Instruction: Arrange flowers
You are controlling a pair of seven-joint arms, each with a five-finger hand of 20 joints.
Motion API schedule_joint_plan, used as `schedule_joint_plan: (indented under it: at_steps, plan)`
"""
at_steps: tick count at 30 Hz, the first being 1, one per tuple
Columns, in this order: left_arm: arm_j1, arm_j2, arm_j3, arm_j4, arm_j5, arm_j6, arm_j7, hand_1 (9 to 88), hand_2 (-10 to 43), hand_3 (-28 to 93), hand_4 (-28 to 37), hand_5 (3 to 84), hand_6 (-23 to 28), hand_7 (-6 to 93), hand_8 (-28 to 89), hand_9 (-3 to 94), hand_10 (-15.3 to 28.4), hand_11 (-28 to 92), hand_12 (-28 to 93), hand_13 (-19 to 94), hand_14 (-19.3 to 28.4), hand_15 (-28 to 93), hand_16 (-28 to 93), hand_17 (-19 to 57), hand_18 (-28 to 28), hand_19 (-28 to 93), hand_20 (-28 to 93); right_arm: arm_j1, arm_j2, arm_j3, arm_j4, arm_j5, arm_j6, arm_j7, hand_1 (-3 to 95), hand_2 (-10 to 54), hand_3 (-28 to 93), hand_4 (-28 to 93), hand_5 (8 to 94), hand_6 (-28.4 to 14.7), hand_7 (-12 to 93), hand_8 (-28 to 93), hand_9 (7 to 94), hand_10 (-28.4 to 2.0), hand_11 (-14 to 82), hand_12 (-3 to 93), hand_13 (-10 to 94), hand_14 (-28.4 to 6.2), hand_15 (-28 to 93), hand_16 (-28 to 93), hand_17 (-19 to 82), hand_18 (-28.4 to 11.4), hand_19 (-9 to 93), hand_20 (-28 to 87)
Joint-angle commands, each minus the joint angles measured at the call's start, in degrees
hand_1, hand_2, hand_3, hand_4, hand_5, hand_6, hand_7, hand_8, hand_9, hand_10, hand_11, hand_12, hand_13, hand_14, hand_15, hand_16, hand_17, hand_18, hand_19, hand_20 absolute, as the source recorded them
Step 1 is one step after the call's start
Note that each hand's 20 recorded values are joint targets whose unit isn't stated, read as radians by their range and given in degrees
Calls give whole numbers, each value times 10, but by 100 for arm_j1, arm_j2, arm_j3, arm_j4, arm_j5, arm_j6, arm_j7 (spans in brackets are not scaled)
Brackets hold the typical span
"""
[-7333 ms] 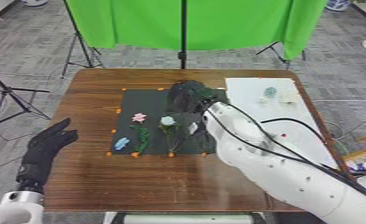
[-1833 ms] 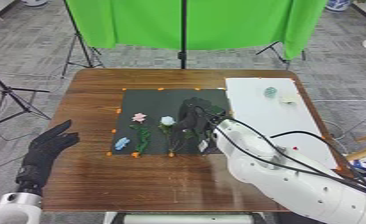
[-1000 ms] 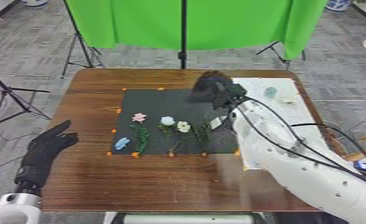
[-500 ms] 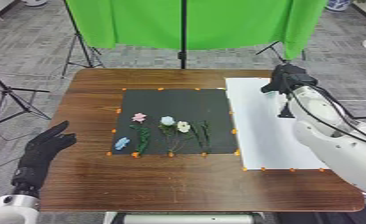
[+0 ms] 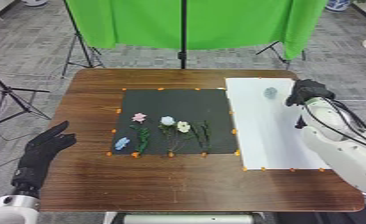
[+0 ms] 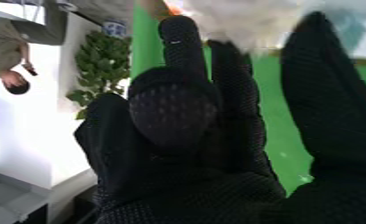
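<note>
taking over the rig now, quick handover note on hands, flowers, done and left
Left hand: open, by the brown wooden table's left edge.
Right hand: at the white sheet's right edge, a pale fluffy piece near it; grip unclear.
Done, apparently: pink flower, blue flower, two white flowers and green stems on the black mat.
Left, probably: fluffy piece, pale blue-green piece on sheet.

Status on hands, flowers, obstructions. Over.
Left robot hand open. Right robot hand over far right of white sheet. Pink flower on dark mat, unobstructed.
</note>
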Motion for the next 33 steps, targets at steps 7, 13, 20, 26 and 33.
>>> schedule_joint_plan:
  at_steps: [7, 13, 20, 26, 33]
  plan:
    - [66, -41, 2, -3, 0, -30, -19, 305, 91, 688, -136, 379, 62, 87, -59, 441, 145, 201, 95, 373, 181, 175, -25, 62, 126, 153, 141, -92, -136, -532, 431, 231, 1946, -131, 574, -95, 583, -217, 726, 40, 206, -22, 847, -96, 69, 280, 928, -6, 602, 332, 635, -152, 932, 598]
    - [73, -71, 8, -2, 7, -23, -8, 305, 91, 689, -135, 379, 62, 87, -59, 441, 145, 201, 95, 373, 181, 174, -25, 62, 127, 153, 141, 24, -54, -671, 407, 208, 2508, -148, 627, -95, 578, -217, 819, 24, 224, 35, 933, -77, 68, 334, 937, 0, 644, 320, 666, -148, 932, 631]
    - [123, -75, -35, -27, 6, -5, -16, 305, 92, 688, -134, 379, 62, 86, -59, 441, 146, 201, 95, 373, 181, 174, -25, 62, 127, 153, 141, 83, 164, -322, -379, 639, 2627, -110, 634, -95, 587, -211, 831, 12, 222, 46, 936, -81, 87, 340, 937, 3, 657, 313, 674, -144, 932, 634]
    - [147, -49, -64, -33, -3, -4, -32, 306, 92, 687, -133, 378, 62, 86, -59, 441, 146, 201, 95, 374, 181, 176, -25, 62, 126, 154, 141, 120, 283, -182, -1400, 1404, 2301, -1059, 632, -95, 589, -207, 833, 11, 216, 54, 937, -81, 88, 344, 937, 5, 659, 309, 674, -142, 932, 637]
    - [120, -46, -47, -39, 22, -19, -56, 305, 92, 688, -133, 378, 61, 86, -58, 440, 146, 201, 95, 372, 182, 176, -24, 61, 127, 154, 141, 1066, 9, -1055, -1666, 1982, 972, -3250, 618, -95, 593, -216, 816, 25, 228, 61, 931, -76, 69, 382, 925, 9, 653, 347, 651, -132, 932, 660]
